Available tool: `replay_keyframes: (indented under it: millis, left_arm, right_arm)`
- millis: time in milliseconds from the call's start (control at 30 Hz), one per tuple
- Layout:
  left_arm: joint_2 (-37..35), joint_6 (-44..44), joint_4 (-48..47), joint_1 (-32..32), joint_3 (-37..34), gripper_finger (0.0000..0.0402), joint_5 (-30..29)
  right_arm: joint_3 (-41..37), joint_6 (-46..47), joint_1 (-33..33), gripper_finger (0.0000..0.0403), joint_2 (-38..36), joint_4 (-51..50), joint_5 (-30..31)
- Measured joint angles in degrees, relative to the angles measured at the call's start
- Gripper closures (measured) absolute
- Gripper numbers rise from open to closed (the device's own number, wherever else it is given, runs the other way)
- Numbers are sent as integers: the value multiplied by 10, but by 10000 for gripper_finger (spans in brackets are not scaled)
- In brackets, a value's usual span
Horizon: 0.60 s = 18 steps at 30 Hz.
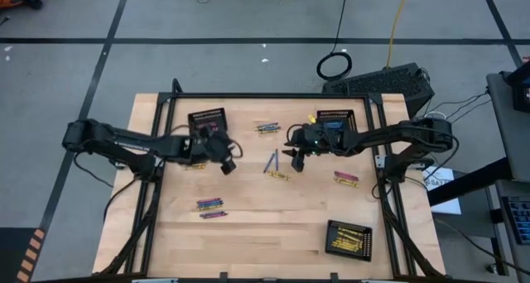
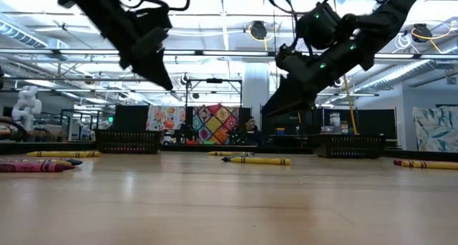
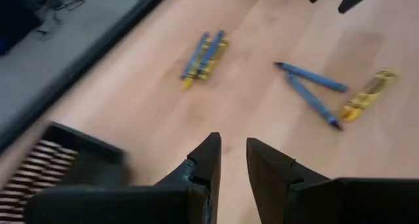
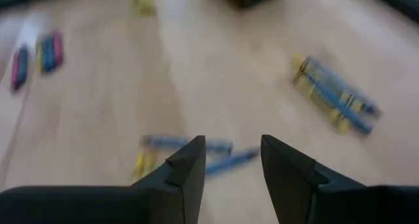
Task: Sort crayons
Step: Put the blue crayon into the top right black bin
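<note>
The crayons [image 1: 277,166] lie in small clusters across the wooden worktop [image 1: 265,225], two blue ones and a yellow at its middle. Above them hangs the right tool [image 1: 296,161], fingers parted and empty. The left tool [image 1: 227,163] hovers nearby, narrowly parted, holding nothing.

Robotics lab: caged workbench [image 1: 248,225], cables [image 1: 334,65]
</note>
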Motion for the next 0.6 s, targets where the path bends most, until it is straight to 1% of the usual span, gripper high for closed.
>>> replay_keyframes:
  millis: [67,167,300,367,433,500,600]
  left_arm:
    - [8,-20,73,-20,-41,325,-7]
    - [28,-44,217,-36,-95,325,-13]
    - [76,-43,400,-38,-131,325,-14]
    - [110,-27,452,-37,-132,325,-4]
    - [142,35,481,-36,-132,325,19]
    - [178,95,514,-37,-129,325,22]
    - [221,99,542,-30,-111,323,15]
  right_arm:
    - [0,0,12,271,-17,-23,0]
    - [0,-2,26,271,-45,-63,5]
    - [0,-4,37,271,-78,-87,5]
    - [0,-13,41,271,-86,-91,5]
    - [0,-27,44,271,-89,-82,6]
    - [0,-31,45,271,-89,-66,7]
    - [0,-24,45,271,-81,-32,7]
